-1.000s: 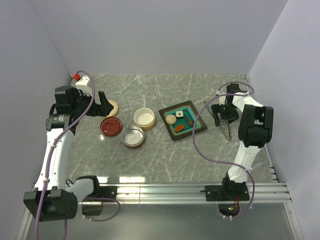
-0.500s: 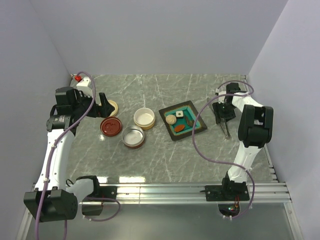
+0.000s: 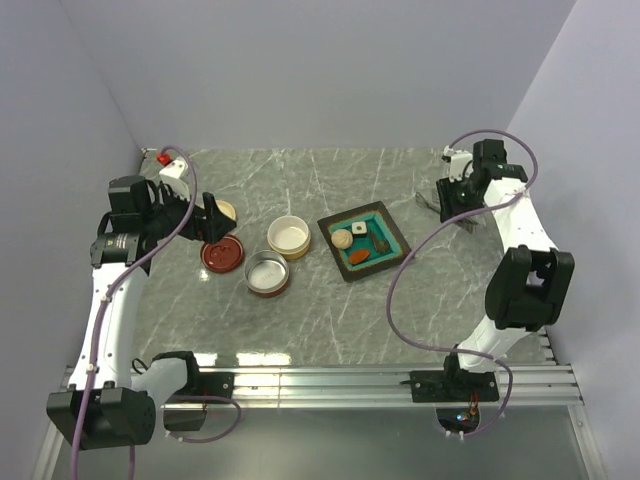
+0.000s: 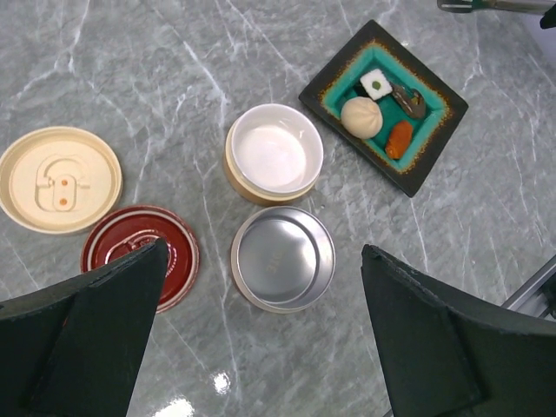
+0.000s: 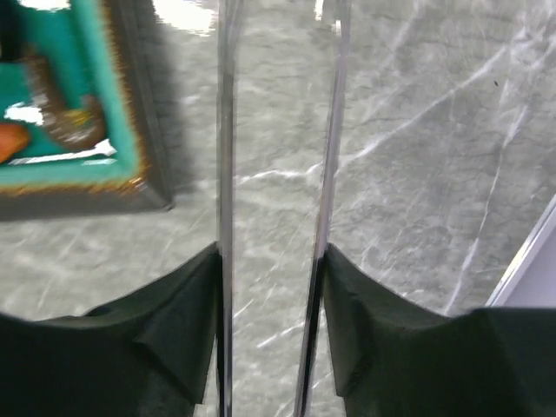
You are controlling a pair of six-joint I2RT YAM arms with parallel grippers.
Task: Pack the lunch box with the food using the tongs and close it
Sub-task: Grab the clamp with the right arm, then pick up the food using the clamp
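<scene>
The tongs [image 5: 226, 130] are two thin metal arms running up between my right gripper's [image 5: 271, 252] fingers, which press on their outer sides. From above, the right gripper [image 3: 455, 200] holds the tongs [image 3: 428, 205] off the table at the back right, beyond the teal tray [image 3: 392, 222]. The food lies in that tray: a pale round piece [image 4: 357, 115], a white cube [image 4: 375, 84], an orange-red oblong [image 4: 399, 139] and a dark brown lump [image 4: 408, 100]. The lunch box is apart: cream bowl [image 4: 274, 152], steel insert [image 4: 282, 258]. My left gripper [image 4: 265, 252] hangs open above the lids.
A red lid [image 4: 139, 252] and a cream lid [image 4: 59, 180] lie flat left of the bowls. The tray's dark corner [image 5: 143, 104] sits just left of the tongs in the right wrist view. Walls close in the table on three sides.
My right gripper has shut on the tongs and lifted them from the table beside the tray, up and toward the back. The left gripper has shifted slightly toward the lids.
</scene>
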